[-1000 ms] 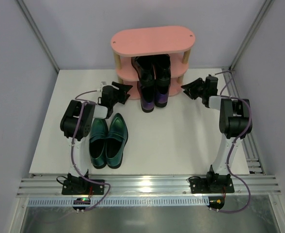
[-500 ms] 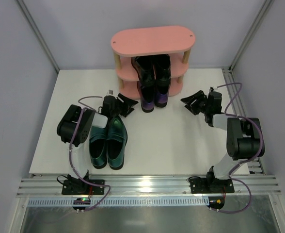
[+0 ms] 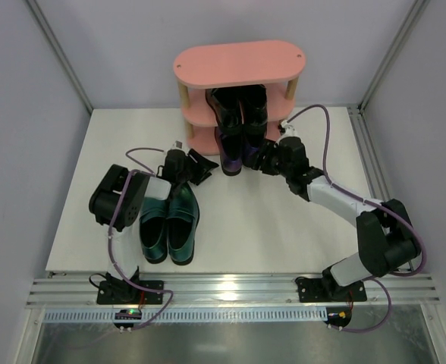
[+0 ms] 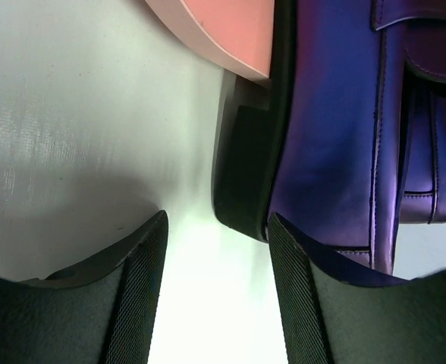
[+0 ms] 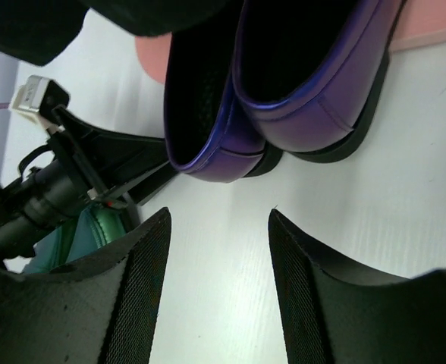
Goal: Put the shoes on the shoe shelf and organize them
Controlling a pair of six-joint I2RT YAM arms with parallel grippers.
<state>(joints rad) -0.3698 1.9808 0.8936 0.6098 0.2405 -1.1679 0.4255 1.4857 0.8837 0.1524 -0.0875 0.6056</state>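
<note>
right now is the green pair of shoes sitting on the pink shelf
No, the green pair stands on the white table, out in front of the pink shelf and apart from it.

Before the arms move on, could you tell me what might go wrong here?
The open left gripper and right gripper flank the glossy purple loafers jutting from the pink three-tier shelf; they may collide. A push could shift the shelf. The left arm may nudge the metallic teal-green loafers.
</note>
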